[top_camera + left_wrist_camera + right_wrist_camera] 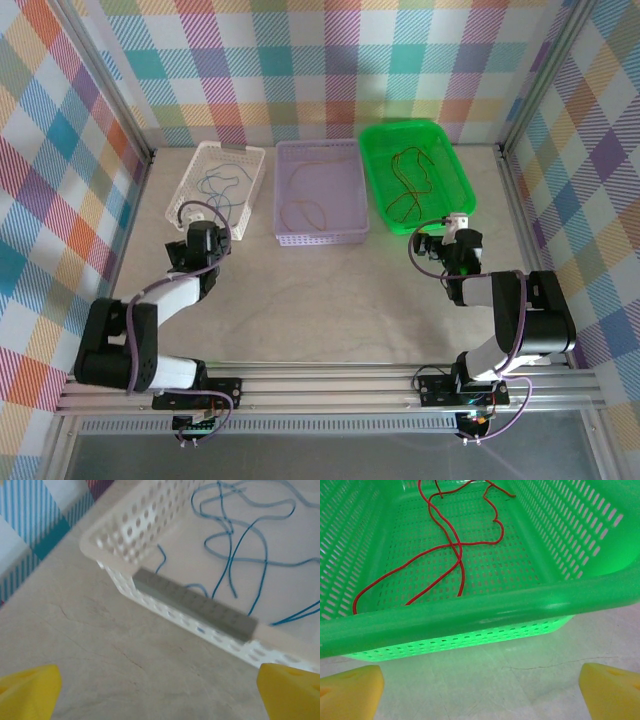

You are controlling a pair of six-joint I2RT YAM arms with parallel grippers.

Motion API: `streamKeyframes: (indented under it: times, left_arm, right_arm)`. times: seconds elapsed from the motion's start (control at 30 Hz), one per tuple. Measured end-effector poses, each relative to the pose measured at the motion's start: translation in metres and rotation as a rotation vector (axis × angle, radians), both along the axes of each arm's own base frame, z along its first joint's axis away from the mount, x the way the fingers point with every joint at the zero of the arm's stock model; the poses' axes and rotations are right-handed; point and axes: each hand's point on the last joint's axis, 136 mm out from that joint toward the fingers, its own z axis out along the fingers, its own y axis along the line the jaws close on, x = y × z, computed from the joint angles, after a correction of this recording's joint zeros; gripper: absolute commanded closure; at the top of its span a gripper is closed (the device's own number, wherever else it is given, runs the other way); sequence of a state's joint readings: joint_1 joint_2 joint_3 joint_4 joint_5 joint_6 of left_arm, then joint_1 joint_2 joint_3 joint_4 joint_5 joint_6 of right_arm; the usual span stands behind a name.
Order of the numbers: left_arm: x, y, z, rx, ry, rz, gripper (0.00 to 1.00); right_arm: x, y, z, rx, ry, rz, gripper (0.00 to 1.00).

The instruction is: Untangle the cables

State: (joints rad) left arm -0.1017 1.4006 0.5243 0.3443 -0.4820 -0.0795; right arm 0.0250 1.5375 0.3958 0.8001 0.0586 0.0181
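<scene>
The left end effector [160, 696] hangs with its yellow fingers [27, 690] spread wide apart, gripping nothing, just above the bare worktop [330, 310] at the near corner of the white basket [107, 540]. A grey strip [195, 605] sits on that basket's rim, and a blue cable [229, 545] lies inside in loose loops. The right end effector [480, 696] is likewise spread wide and empty, low over the worktop before the near rim of the green basket [470, 615], where a red cable [457, 544] crosses over itself on the floor. Between the two, the purple basket [322, 240] holds an orange cable [304, 212]
</scene>
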Motion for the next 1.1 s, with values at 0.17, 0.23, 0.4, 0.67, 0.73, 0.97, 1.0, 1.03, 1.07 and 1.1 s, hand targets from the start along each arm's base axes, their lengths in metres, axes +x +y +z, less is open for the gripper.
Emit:
streamKeyframes:
  times: [0.17, 0.23, 0.4, 0.67, 0.73, 0.97, 1.0, 1.03, 1.07, 1.1]
  left_arm:
    - [0.01, -0.006, -0.027, -0.096, 0.004, -0.085, 0.0]
    - [0.018, -0.019, -0.028, -0.116, -0.011, -0.162, 0.0]
    - [0.022, -0.042, -0.033, -0.139, -0.056, -0.291, 0.0]
    - [0.026, -0.048, -0.022, -0.122, -0.115, -0.315, 0.0]
    - [0.027, -0.049, -0.021, -0.116, -0.12, -0.315, 0.0]
    - [0.027, -0.049, -0.021, -0.107, -0.119, -0.316, 0.0]
    - [0.027, -0.049, -0.021, -0.107, -0.119, -0.316, 0.0]
    - [0.027, -0.049, -0.021, -0.107, -0.12, -0.316, 0.0]
    - [0.027, -0.049, -0.021, -0.107, -0.12, -0.316, 0.0]
    - [0.027, -0.049, -0.021, -0.107, -0.12, -0.316, 0.0]
  right_arm:
    - [0.001, 0.0, 0.002, 0.0, -0.009, 0.001, 0.0]
    - [0.001, 0.0, 0.002, 0.0, -0.01, 0.001, 0.0]
    - [0.001, 0.0, 0.003, 0.0, -0.012, 0.001, 0.0]
    - [0.001, 0.001, 0.003, 0.002, -0.012, 0.004, 0.0]
    - [0.001, 0.001, 0.003, 0.002, -0.012, 0.004, 0.0]
    - [0.001, 0.001, 0.003, 0.003, -0.012, 0.007, 0.0]
    - [0.001, 0.001, 0.003, 0.003, -0.012, 0.007, 0.0]
    - [0.001, 0.001, 0.003, 0.004, -0.012, 0.007, 0.0]
    - [0.001, 0.001, 0.003, 0.003, -0.012, 0.007, 0.0]
    - [0.001, 0.001, 0.003, 0.003, -0.012, 0.007, 0.0]
